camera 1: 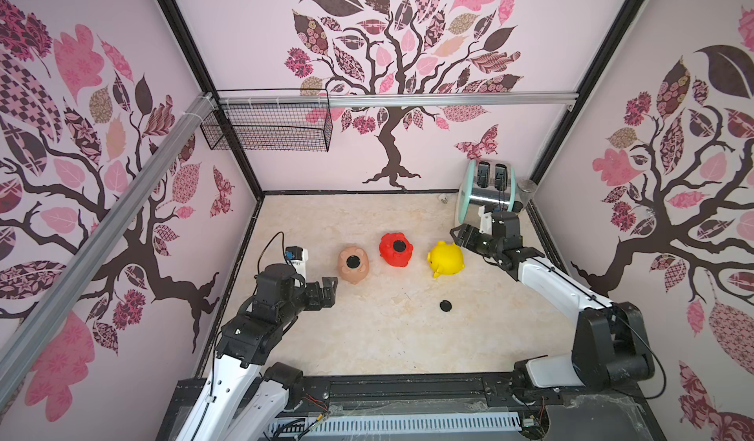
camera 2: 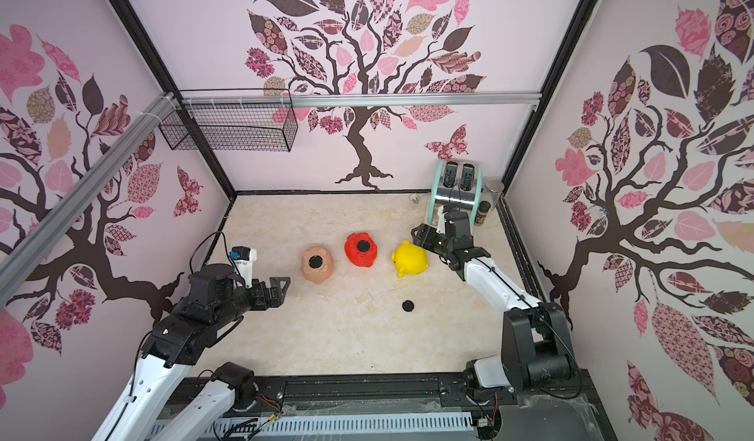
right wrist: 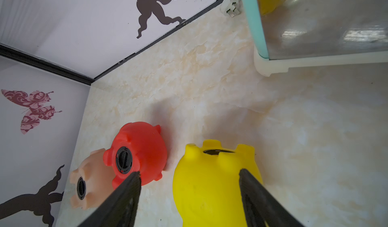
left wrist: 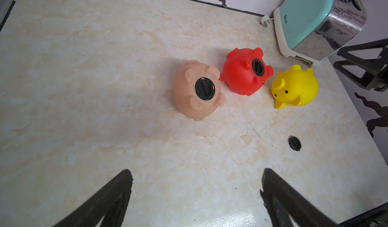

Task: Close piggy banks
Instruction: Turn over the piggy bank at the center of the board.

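Yellow glossy plastic pig point(camera 1: 446, 260) point(camera 2: 411, 260): belly hidden in both top views. Right gripper point(right wrist: 189, 172) spread, above it; left gripper point(left wrist: 196, 171) spread, near-left.

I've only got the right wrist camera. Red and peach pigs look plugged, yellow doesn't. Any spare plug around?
Observer: Yes, a loose black plug lies on the table, nearer the robot's base than the yellow pig, not touching it.
Operator: And the other arm?
Observer: The left end effector is open, empty, beside the peach pig without touching.
Operator: Which way does yellow face?
Observer: Its snout points toward the red pig.
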Robot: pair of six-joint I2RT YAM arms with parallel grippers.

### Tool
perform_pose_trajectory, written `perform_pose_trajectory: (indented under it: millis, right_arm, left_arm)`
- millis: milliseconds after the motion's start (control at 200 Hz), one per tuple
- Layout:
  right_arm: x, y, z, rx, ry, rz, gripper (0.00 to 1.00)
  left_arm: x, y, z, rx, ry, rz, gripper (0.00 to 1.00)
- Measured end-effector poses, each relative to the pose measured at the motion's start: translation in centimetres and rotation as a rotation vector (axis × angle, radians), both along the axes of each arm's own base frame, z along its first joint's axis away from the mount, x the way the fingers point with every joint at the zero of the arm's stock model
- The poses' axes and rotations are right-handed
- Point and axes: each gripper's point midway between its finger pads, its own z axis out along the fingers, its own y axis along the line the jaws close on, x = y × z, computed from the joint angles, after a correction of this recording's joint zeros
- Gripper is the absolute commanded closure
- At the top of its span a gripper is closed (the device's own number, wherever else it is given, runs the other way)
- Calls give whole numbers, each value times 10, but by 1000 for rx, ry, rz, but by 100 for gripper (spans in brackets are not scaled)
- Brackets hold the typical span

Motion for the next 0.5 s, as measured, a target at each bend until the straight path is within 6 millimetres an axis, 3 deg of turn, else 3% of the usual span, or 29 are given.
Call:
perform_pose_trajectory:
  millis: [130, 300, 500]
  right_arm:
    - [15, -1, -15, -34, 53, -6, 21]
    - [20, -1, -35, -76, 118, -5, 19]
    - [30, 10, -38, -161, 127, 12, 16]
  left_arm:
    - [0, 0, 0, -1, -2, -1, 2]
    - [0, -1, 0, -3, -1, -3, 2]
    - [-1, -1, 1, -4, -5, -4, 2]
